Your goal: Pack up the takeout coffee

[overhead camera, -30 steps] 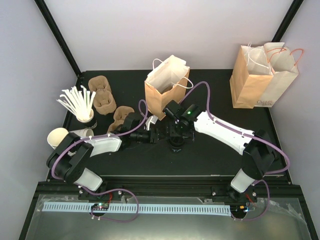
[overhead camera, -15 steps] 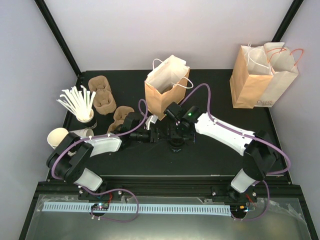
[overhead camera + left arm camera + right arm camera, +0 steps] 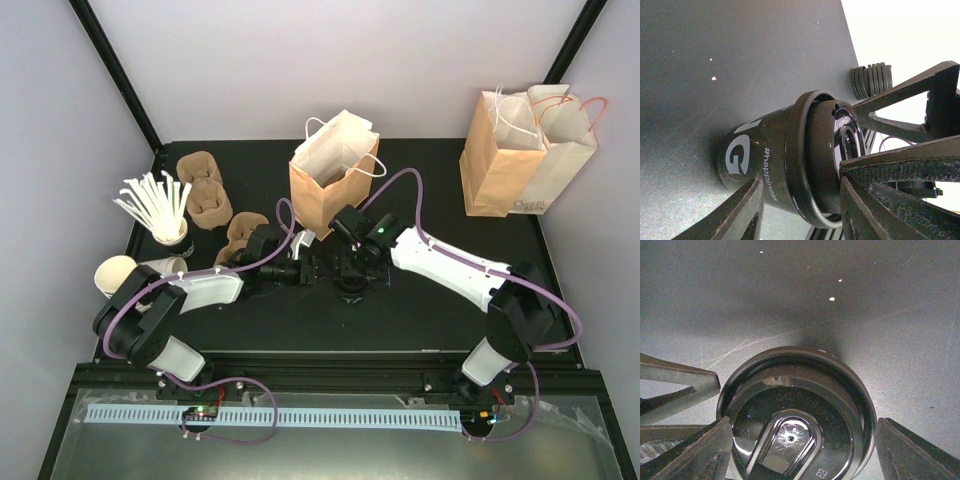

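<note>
The takeout coffee (image 3: 765,165) stands on the bench (image 3: 790,290) just in front of the open paper bag (image 3: 333,185). Left pincer (image 3: 800,182), half-closed, is at its side; right pincer (image 3: 802,427) straddles the lid (image 3: 795,410), wide, contact unclear.

The takeout coffee (image 3: 795,420) stood near the middle of the worktop (image 3: 430,310), just in front of an open paper bag (image 3: 335,185). The left gripper (image 3: 800,177) lay at its left side, and the right gripper (image 3: 802,427) hung above its lid with a finger on either side. Two more bags (image 3: 525,150) stood together at the far right corner. Cup carriers (image 3: 203,188) lay at the far left. In front of them was a cup of straws (image 3: 160,215), and nearer still were lidless cups (image 3: 125,272), one of them on its side.
</note>
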Tool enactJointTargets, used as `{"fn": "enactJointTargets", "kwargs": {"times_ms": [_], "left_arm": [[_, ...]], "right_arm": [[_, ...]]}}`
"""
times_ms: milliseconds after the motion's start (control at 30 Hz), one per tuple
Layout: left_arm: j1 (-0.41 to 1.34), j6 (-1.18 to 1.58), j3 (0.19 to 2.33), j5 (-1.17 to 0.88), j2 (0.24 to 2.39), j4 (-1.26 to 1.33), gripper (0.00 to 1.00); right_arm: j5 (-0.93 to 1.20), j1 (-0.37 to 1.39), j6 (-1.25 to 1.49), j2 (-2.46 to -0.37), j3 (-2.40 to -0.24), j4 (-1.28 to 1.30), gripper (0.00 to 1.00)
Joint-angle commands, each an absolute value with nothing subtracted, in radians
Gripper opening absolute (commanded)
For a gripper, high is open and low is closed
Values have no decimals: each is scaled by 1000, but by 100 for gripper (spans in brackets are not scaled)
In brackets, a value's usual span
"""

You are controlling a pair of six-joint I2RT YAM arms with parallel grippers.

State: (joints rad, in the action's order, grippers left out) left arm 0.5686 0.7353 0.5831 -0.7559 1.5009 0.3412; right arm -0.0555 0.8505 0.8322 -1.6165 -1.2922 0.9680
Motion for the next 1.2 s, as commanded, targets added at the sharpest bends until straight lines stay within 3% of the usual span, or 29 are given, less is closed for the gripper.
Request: {"fn": "enactJointTargets", "kwargs": {"times_ms": [0, 233, 367, 700, 1167], "left_arm": [[575, 724, 599, -775, 1505, 371, 44], [573, 718, 585, -774, 1487, 368, 44], [569, 693, 564, -716, 1406, 311, 50], [514, 617, 545, -615, 1217, 131, 50], [495, 558, 545, -556, 1111, 34, 51]], "right_arm": [[-32, 855, 840, -1628, -1253, 947, 80], [-18, 855, 841, -1634, -1228, 924, 80], [-31, 854, 839, -1626, -1239, 929, 80], [-146, 854, 818, -1535, -1357, 1018, 84], [-114, 854, 802, -1471, -1295, 962, 88]]}}
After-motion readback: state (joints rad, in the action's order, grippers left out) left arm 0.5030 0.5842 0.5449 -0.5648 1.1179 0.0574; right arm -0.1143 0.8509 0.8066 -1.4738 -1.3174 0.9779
